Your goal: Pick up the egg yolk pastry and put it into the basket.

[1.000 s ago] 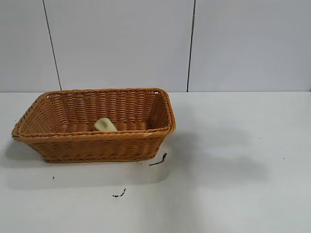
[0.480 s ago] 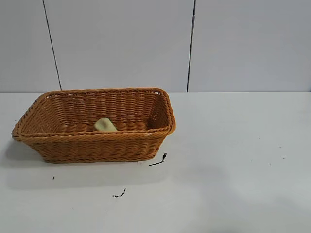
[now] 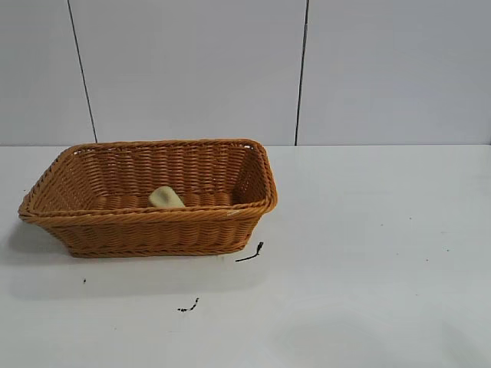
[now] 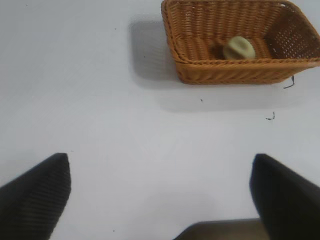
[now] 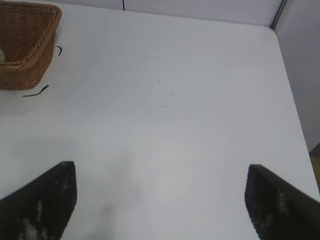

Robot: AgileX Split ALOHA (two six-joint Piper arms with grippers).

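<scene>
White table (image 3: 368,253) has lost its shadow; egg yolk pastry (image 3: 166,198) stays in basket (image 3: 146,226), right end effector (image 5: 160,200) spread.

Egg yolk pastry (image 3: 166,198) half behind basket (image 3: 146,234) rim (lower part hidden).

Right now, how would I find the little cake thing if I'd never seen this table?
Look for the big orange-brown woven basket on the white table, toward the left in the outside view. Inside, on its floor, lies the egg yolk pastry. It is the only pale yellow-green, smooth, rounded thing there; everything around it is brown wicker.
</scene>
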